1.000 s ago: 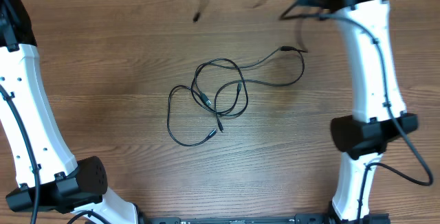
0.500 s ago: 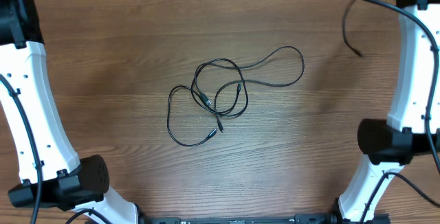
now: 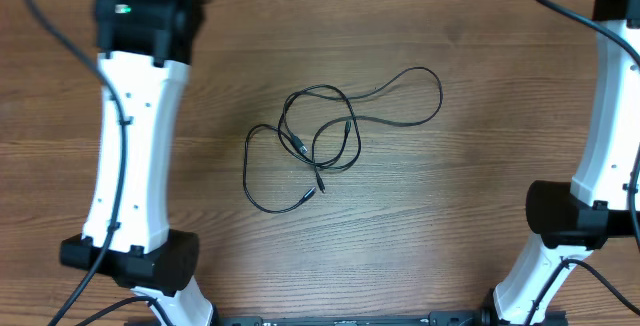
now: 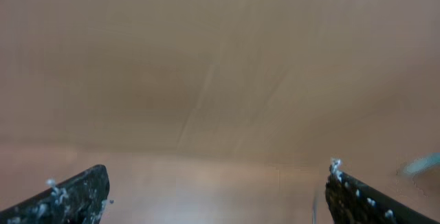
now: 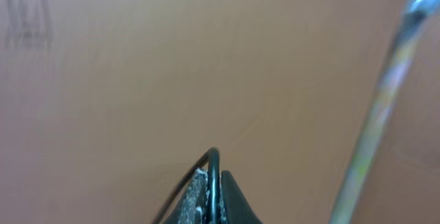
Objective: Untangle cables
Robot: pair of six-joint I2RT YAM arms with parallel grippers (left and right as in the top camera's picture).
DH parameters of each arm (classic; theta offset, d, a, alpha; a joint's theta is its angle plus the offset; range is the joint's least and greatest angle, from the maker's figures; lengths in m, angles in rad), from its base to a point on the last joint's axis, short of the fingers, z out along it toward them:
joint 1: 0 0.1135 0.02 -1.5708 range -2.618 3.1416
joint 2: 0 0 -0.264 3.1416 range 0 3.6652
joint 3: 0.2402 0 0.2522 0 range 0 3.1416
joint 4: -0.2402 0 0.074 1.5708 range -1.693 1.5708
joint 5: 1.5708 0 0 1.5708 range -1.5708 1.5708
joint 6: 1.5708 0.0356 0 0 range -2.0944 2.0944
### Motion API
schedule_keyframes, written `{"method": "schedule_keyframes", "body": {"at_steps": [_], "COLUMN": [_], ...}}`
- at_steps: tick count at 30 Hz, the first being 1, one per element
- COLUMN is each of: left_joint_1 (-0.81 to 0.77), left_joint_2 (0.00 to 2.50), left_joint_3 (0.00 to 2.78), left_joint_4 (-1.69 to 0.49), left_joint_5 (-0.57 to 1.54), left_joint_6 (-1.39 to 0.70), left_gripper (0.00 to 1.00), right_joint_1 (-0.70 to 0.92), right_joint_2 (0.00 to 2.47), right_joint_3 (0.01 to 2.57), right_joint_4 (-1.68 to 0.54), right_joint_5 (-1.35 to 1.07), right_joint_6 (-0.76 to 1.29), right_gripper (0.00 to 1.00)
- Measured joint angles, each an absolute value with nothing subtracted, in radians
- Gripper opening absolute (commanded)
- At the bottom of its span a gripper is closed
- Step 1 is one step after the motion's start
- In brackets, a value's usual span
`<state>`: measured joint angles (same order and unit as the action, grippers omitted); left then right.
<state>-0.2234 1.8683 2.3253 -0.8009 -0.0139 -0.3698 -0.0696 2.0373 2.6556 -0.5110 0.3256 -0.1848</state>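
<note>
One wooden table [image 3: 450, 226] fills the overhead view, its grain running left to right. Rising from the near edge, the left arm [image 3: 135, 146] reaches up the left side to the far edge, and the right arm [image 3: 610, 116] runs up along the right edge, both white with black joints; their grippers lie beyond the top of that view. Between the arms, near the middle of the table and well apart from both, the cables [image 3: 320, 136] lie flat in loose overlapping loops, one wide loop swinging out to the right and another to the lower left, with a small plug end [image 3: 320, 188] at the bottom of the tangle. In the left wrist view the left gripper [image 4: 216, 196] is spread wide with nothing between its fingers, over blurred wood. In the right wrist view the right gripper [image 5: 213, 183] is clenched, pinching a thin black cord [image 5: 215, 157] that arcs over the fingertips; how far that cord runs cannot be told.
</note>
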Motion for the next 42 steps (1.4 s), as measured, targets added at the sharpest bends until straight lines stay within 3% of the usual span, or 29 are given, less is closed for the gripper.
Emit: {"method": "schedule_keyframes", "body": {"at_steps": [13, 21, 26, 31, 36, 42], "left_joint_1": [-0.334, -0.336, -0.336, -0.336, -0.336, -0.337], "left_joint_2": [1.884, 1.885, 1.885, 1.89, 1.901, 1.903], "left_joint_3": [2.324, 2.324, 2.324, 2.324, 2.324, 2.324], "left_joint_4": [-0.992, -1.011, -1.011, -1.024, -1.058, -1.109], "left_joint_5": [-0.205, -0.218, -0.221, -0.221, -0.221, -0.221], "left_joint_6": [-0.32, -0.31, -0.31, -0.317, -0.323, -0.334], "left_gripper": [1.0, 1.0, 1.0, 1.0, 1.0, 1.0], "right_joint_1": [-0.37, -0.468, -0.519, -0.562, -0.582, -0.582], "right_joint_2": [2.236, 2.474, 2.572, 2.666, 2.737, 2.741], "right_joint_3": [2.666, 2.664, 2.663, 2.663, 2.66, 2.66], "right_joint_4": [0.154, 0.217, 0.088, -0.226, -0.496, -0.559], "right_joint_5": [0.268, 0.224, 0.214, 0.184, 0.144, -0.008], "right_joint_6": [-0.395, -0.421, -0.382, -0.15, 0.265, 0.769], "right_gripper": [0.04, 0.04, 0.04, 0.04, 0.04, 0.04]}}
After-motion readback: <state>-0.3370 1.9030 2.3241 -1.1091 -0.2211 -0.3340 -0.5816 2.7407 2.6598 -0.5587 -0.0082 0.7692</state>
